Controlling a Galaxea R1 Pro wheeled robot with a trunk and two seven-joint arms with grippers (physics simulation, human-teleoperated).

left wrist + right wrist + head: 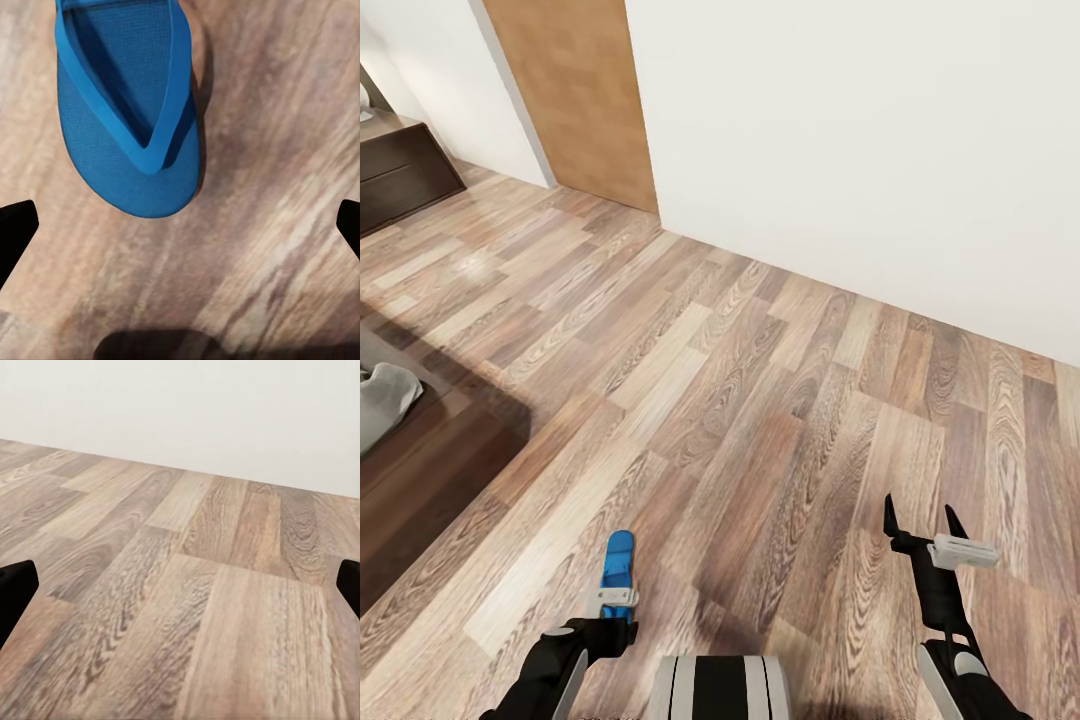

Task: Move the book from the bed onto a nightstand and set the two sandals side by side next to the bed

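One blue sandal [127, 105] lies flat on the plank floor [760, 400] under my left gripper [615, 598], at about seven o'clock in the head view; the jaws are spread wide above it, not yet touching. My right gripper [927, 525] hangs open and empty at five o'clock. The bed [420, 470] sits at nine o'clock, cut off by the frame, so I judge both the book and the sandal pairing remain undone.

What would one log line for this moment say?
left tool: open, over blue sandal on floor | right tool: open, empty | bed: at left
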